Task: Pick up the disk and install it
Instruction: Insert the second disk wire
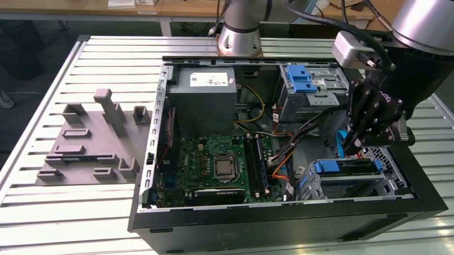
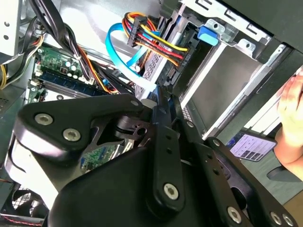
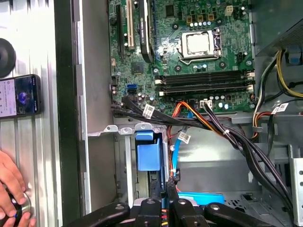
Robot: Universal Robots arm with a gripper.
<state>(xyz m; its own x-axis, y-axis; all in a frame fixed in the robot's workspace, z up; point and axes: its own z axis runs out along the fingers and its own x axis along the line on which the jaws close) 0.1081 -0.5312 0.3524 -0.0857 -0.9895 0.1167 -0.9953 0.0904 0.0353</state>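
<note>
An open computer case (image 1: 284,223) lies on a slatted metal table (image 1: 42,223), a grey foam tray (image 1: 92,143) beside it on the exterior view's left; wooden desks (image 1: 184,8) stand behind. The gripper (image 1: 362,142) hangs inside the case with fingers closed on a blue cable, just above the disk (image 1: 351,169), which sits in its bay; a hand (image 3: 12,189) and a phone (image 3: 19,95) rest on the table.
</note>
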